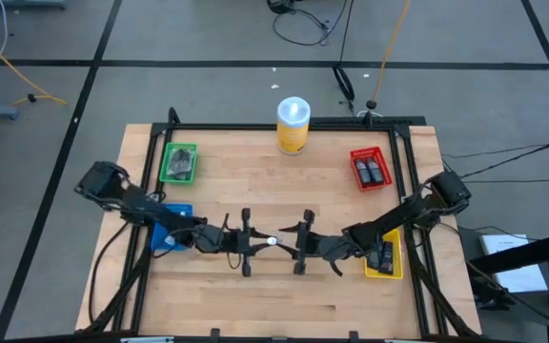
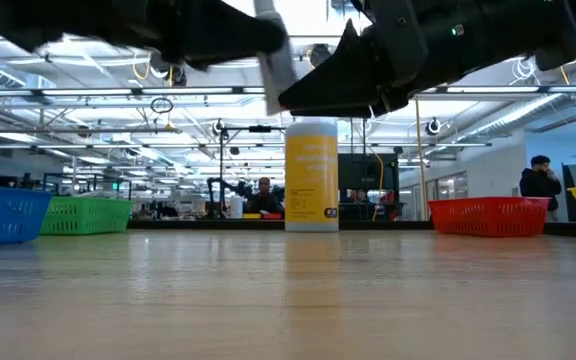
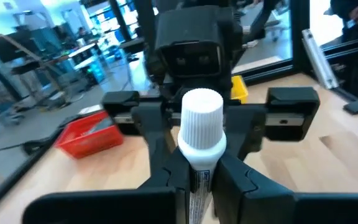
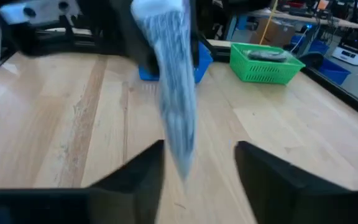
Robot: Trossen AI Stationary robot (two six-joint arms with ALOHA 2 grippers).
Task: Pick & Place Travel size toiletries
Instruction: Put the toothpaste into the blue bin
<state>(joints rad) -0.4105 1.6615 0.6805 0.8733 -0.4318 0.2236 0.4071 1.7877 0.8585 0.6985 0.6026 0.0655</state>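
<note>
While it hangs in the air above the middle of the wooden table point(image 1: 284, 295), the thin white tube point(image 3: 199, 149) is pinched between the fingers point(image 3: 166, 177) of the left gripper point(image 1: 252, 244), its ribbed white cap pointing up. Facing it at close range, the right gripper point(image 1: 299, 246) has its jaws spread apart with nothing between them, one on either side of the tube's crimped silvery end point(image 4: 174, 106). Just behind the left arm sits a blue bin point(image 1: 172, 227), and a green bin point(image 1: 179, 163) holding dark flat packets stands farther back on that side. On the opposite side a red bin point(image 1: 370, 169) holds small dark bottles, and a yellow bin point(image 1: 385, 257) lies under the right arm. At the far edge stands a tall yellow canister point(image 1: 293, 125) with a white lid, well clear of both grippers.
</note>
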